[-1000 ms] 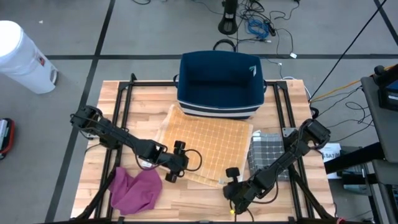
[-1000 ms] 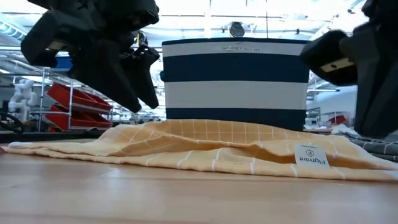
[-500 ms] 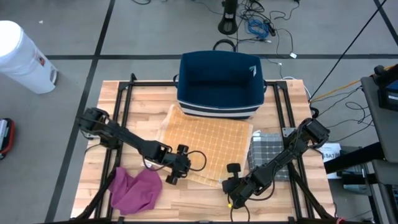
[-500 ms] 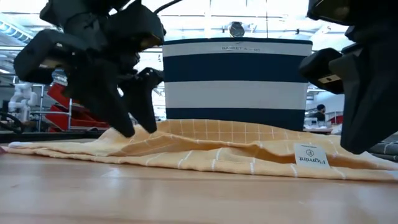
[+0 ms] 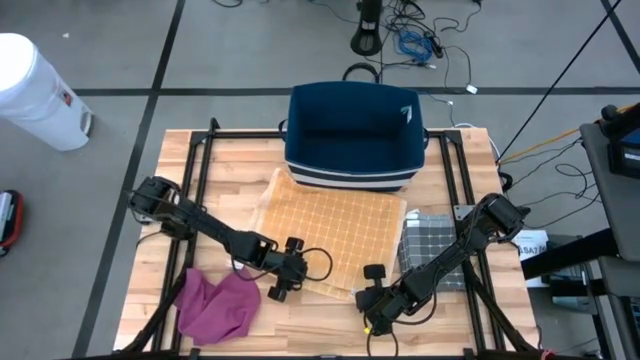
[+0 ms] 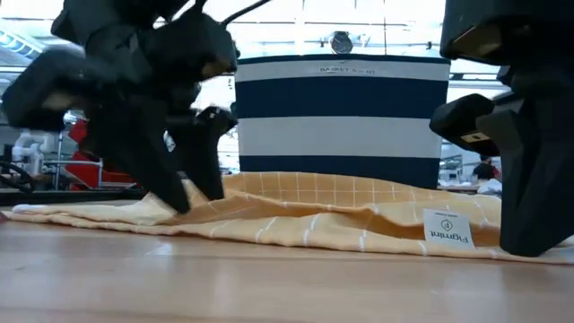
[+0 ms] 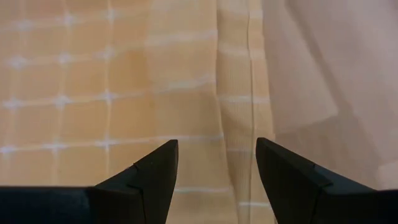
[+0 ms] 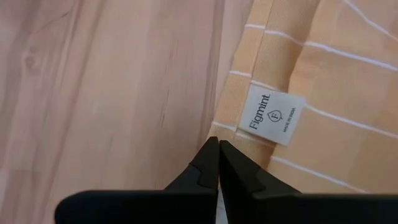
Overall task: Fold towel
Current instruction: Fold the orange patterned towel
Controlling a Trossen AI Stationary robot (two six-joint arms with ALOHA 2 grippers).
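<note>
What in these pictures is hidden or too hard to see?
- Inside of the basket: the high view shows only dark; the low view shows just its striped wall.
- Right end effector: shut at the towel edge by the label; whether it pinches cloth, its own fingers hide.
- Left end effector: open over the towel; in the low view it is blurred.
- Grey cloth: partly covered by the right arm in the high view.

Table (image 5: 230, 165): light wood planks.
Basket (image 5: 355, 135): far edge, middle.
Yellow towel (image 5: 335, 230): spread flat, centre.
Grey cloth (image 5: 430, 243): right of towel.
Pink cloth (image 5: 218, 305): bunched, near-left corner.
</note>
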